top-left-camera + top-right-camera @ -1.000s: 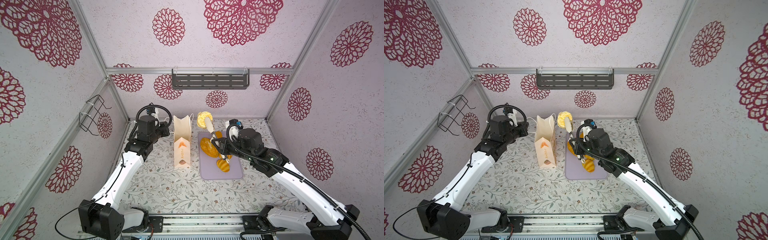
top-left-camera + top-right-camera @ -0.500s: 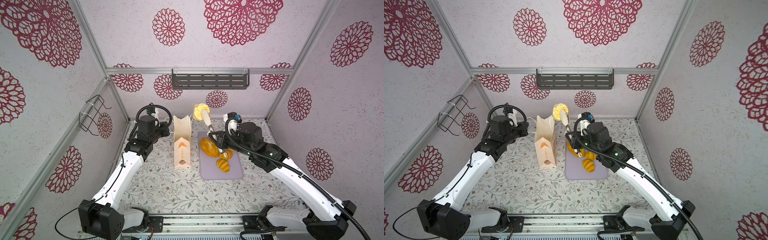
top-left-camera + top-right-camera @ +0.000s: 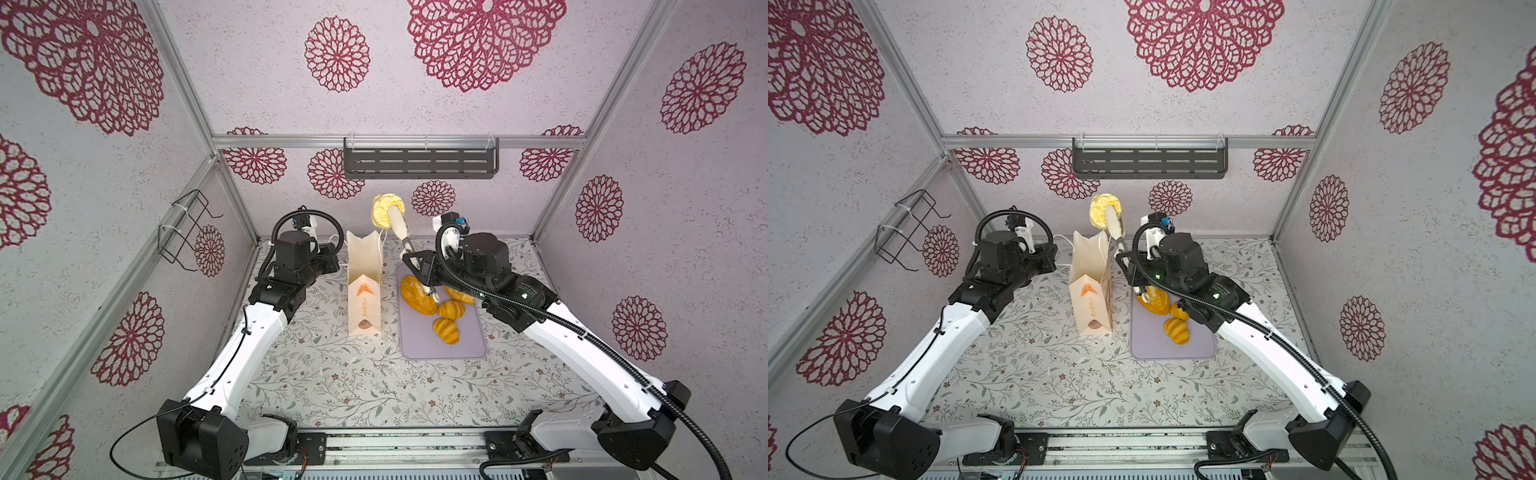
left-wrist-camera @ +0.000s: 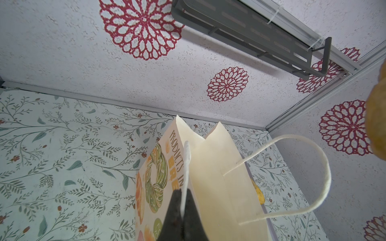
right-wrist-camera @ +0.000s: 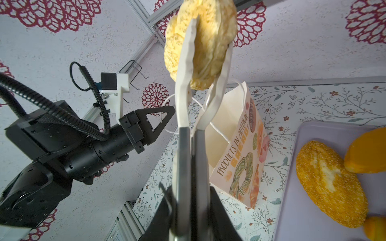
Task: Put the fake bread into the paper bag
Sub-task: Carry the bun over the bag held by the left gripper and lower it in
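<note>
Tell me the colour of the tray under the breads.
The tray is plain pale lilac, clearest in a top view.

Paper bag (image 3: 364,299) just left of tray (image 3: 419,345)

left claw (image 4: 183,195) — clamped, extended forward | right claw (image 5: 191,194) — clamped, angled slightly downward

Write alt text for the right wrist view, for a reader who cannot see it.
The right claw grips tongs that pinch a pale round bun, raised near the open paper bag. The left claw holds the bag's cord handle; a seeded loaf lies on the lilac tray.
</note>
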